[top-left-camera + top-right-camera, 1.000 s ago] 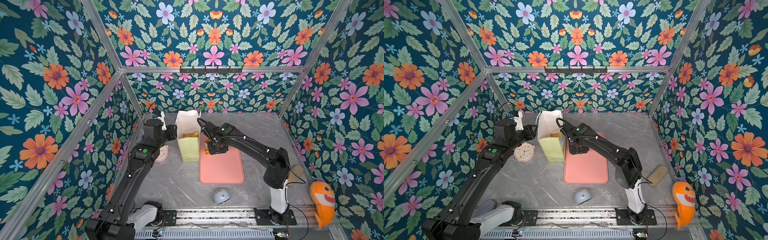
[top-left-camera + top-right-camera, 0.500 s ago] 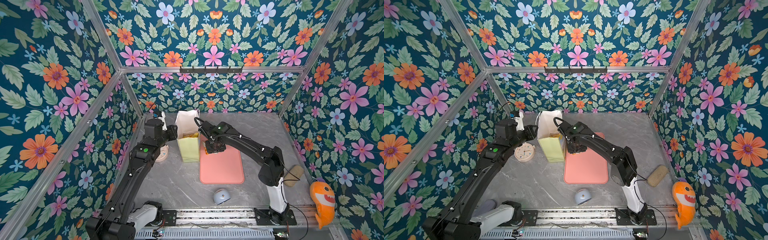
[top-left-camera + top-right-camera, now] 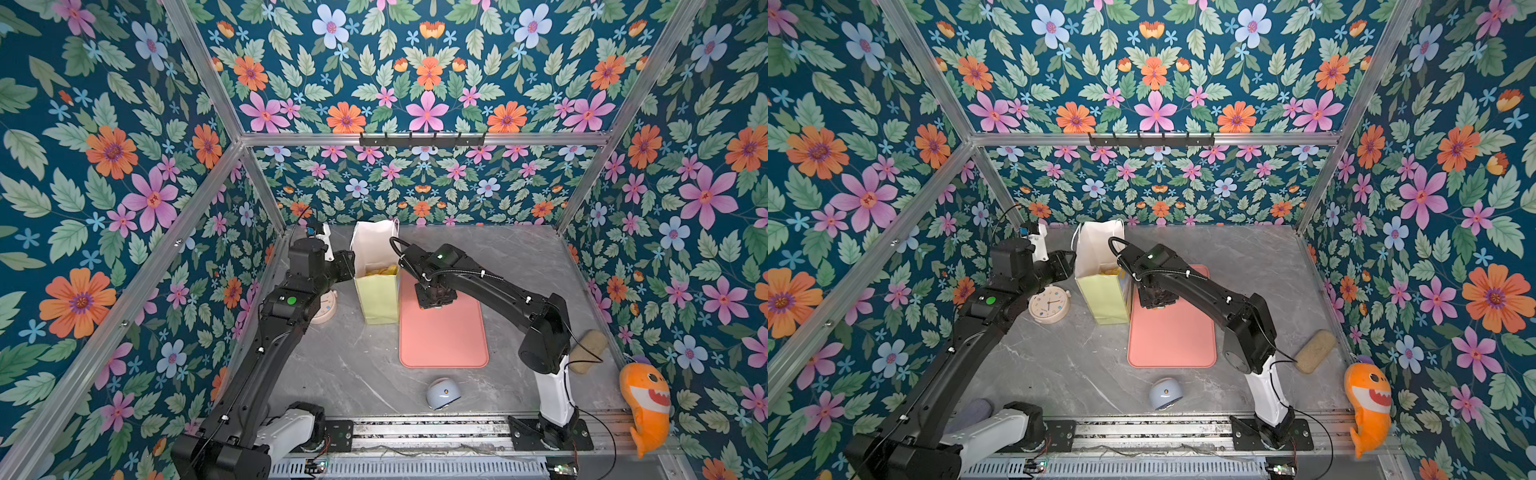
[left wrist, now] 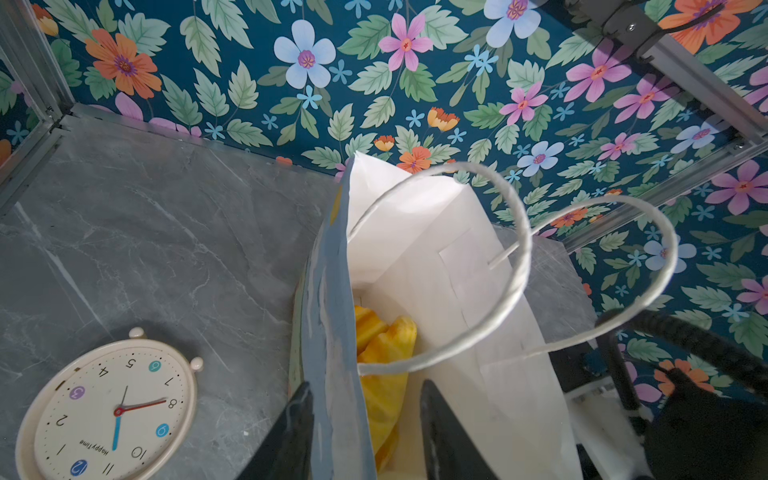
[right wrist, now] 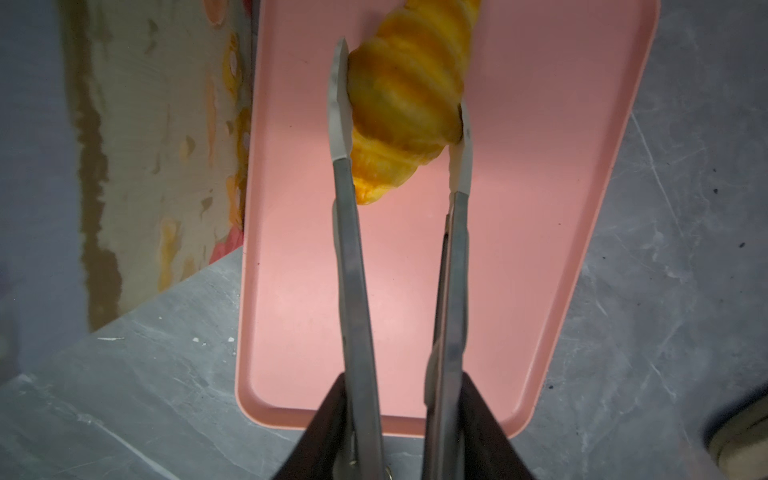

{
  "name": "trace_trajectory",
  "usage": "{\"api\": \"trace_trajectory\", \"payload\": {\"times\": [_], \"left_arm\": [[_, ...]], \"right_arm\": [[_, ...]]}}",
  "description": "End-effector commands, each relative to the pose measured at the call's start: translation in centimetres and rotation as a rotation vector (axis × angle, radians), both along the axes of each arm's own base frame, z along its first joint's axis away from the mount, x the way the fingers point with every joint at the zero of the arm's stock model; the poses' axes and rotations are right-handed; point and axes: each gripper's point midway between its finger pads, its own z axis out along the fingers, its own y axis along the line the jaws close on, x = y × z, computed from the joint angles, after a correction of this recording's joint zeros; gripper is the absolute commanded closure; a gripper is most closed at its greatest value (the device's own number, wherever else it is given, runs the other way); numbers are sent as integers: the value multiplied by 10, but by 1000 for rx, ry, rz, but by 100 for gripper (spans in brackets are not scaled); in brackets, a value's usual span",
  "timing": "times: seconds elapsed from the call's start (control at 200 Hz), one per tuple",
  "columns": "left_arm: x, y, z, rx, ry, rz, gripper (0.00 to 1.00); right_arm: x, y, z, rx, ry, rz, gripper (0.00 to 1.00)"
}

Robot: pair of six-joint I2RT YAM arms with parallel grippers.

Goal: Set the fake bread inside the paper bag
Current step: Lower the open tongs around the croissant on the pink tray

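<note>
Snugly between flat metal tongs (image 5: 352, 270), ridged glossy golden croissant (image 5: 405, 104).

Two black arms, white at the root.
The left arm (image 3: 253, 365) and right arm (image 3: 498, 291) are matte black with boxy joints, each showing a small green light (image 3: 291, 300). A ribbed black cable (image 3: 457, 272) runs along the right one. White lower links (image 3: 555, 395) meet screwed black base plates (image 3: 528, 436). The left gripper (image 4: 365, 386) seems to end in dark wedge fingers (image 4: 299, 432).

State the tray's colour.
The tray is salmon pink, clearest in the right wrist view.
</note>
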Motion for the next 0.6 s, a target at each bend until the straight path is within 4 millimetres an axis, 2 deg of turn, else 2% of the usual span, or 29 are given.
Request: {"api": "trace_trajectory", "payload": {"times": [0.0, 0.23, 0.45, 0.595], "left_arm": [[-1, 1, 2, 4, -11, -1, 57], [0, -1, 3, 1, -11, -7, 57], [0, -2, 3, 0, -11, -10, 57], [0, -2, 4, -1, -12, -10, 57]], "right_arm": [[-3, -18, 6, -42, -11, -11, 62], [-6, -34, 9, -27, -13, -35, 59], [-6, -33, 10, -22, 1, -36, 53], [-5, -31, 9, -22, 8, -41, 53]]}}
